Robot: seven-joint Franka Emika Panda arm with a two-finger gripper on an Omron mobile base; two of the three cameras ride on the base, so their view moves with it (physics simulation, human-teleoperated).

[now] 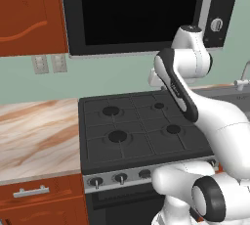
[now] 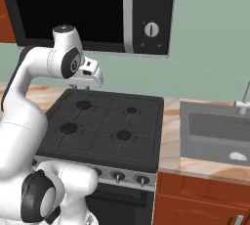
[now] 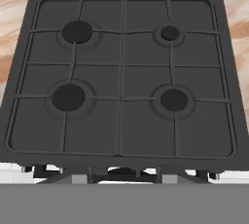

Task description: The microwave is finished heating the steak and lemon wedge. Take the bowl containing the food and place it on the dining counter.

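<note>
Arm: white, elbow bent, raised | pincer: pointing down, grip state cannot tell | below: black four-burner stove | above: black-glass-door microwave, shut

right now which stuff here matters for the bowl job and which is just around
Job:
microwave, door shut
marble counter
claw

Just around:
stove with four burners
sink
wall outlets
</note>
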